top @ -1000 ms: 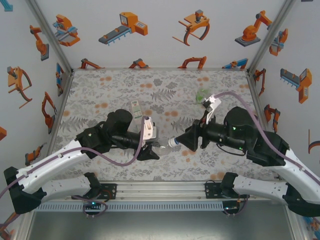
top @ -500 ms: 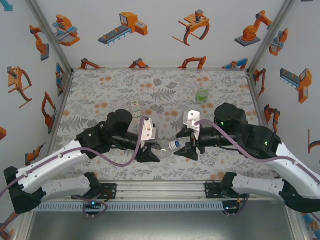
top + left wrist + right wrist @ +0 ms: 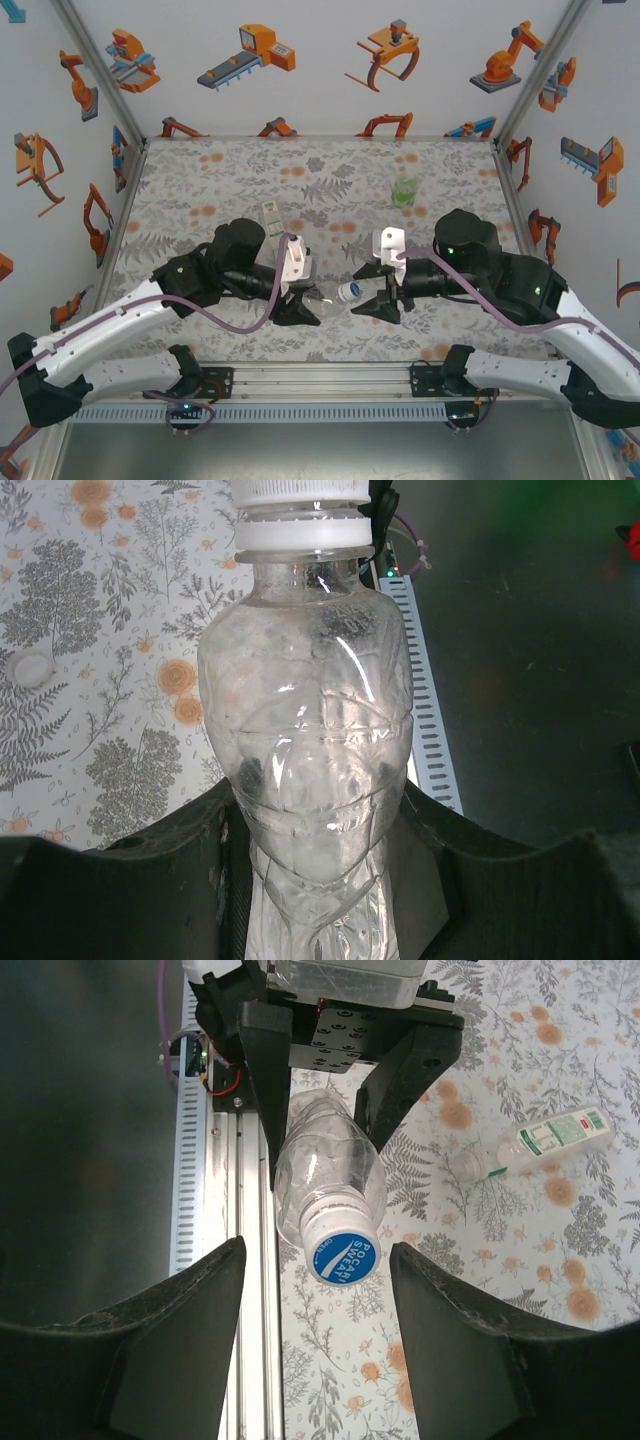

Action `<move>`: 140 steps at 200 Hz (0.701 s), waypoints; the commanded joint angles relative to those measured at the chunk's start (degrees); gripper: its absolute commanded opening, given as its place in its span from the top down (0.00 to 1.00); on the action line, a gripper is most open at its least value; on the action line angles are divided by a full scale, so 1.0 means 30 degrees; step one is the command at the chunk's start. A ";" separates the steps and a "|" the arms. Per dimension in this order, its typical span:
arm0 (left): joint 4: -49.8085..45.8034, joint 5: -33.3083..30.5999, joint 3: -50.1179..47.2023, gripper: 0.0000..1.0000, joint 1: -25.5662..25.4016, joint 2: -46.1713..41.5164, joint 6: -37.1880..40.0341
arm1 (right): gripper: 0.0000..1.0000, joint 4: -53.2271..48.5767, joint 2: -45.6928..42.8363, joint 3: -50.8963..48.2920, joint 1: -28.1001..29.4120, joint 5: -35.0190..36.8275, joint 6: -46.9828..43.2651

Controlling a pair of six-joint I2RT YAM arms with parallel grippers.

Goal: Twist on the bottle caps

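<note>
Right wrist view first: the plain bottle [image 3: 325,1175] points straight at my lens, neck first. Its long axis lies level, running from the left gripper [image 3: 303,305] toward the right gripper [image 3: 373,290]. The left gripper is clamped hard on the bottle's body, 1 black finger on each flank, so that arm is my vice.

The blue-topped cap [image 3: 342,1255] sits on the neck, dead ahead of the right tool and roughly centred in its gap. The right jaws stand partly open with nothing in them, and I see bare table [image 3: 470,1360] on both sides between cap and fingers [image 3: 190,1320]. So the right arm is the nearer one to the cap, and I judge the turn has to happen about that level axis, with the jaws closing square across the cap.

Top external view agrees: the cap is just at the right fingertips. From above I can't tell whether it is properly between the pads or a touch short of them.

Left wrist view cuts the cap off at the upper edge, so how far it is threaded down stays hidden.

Elsewhere, a loose cap [image 3: 30,668] lies on the table, the white-and-green labelled bottle [image 3: 548,1138] lies on its side, and the green-labelled bottle [image 3: 404,188] stands far off to the right.
</note>
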 commanded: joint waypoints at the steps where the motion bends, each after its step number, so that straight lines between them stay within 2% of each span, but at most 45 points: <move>1: 0.0377 0.0888 0.0820 1.00 -0.0140 -0.0023 -0.0156 | 0.46 0.0746 0.0002 -0.0081 0.0092 -0.0615 -0.0092; 74: 0.0407 0.1049 0.1255 0.98 -0.0175 0.0346 0.0005 | 0.47 0.1026 -0.0039 0.0389 0.0090 0.1292 0.0334; 140: 0.0322 0.1638 0.1629 0.98 -0.0212 0.0678 -0.0064 | 0.47 0.0346 -0.0228 0.0622 0.0067 0.0098 0.0795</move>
